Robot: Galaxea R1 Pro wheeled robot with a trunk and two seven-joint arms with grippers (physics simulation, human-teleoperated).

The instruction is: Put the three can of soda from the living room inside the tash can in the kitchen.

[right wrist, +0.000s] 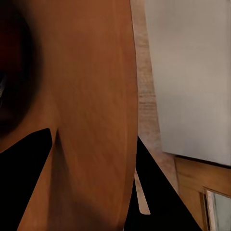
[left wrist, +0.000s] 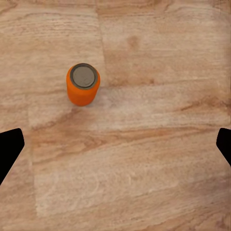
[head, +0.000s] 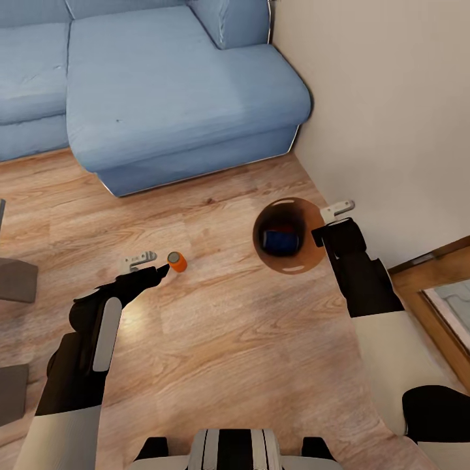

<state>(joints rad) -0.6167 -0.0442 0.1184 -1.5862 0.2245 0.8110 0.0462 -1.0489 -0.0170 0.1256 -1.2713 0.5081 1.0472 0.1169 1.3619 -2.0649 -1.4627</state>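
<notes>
An orange can of soda [head: 177,261] stands upright on the wood floor, just beyond the fingertips of my left gripper [head: 151,263]. In the left wrist view the orange can [left wrist: 83,84] shows its silver top, while the left gripper [left wrist: 115,149] is open, its fingers wide apart and clear of the can. The tash can [head: 281,264] stands near the wall, copper-brown inside, with a dark blue can [head: 281,241] lying at its bottom. My right gripper [head: 324,225] is shut on the bin's rim; its fingers straddle the bin wall [right wrist: 82,86].
A light blue corner sofa [head: 176,85] fills the far side. A beige wall [head: 391,117] runs along the right, with a wooden door frame [head: 431,261] lower down. Grey furniture [head: 14,279] sits at the left edge. Open floor lies between my arms.
</notes>
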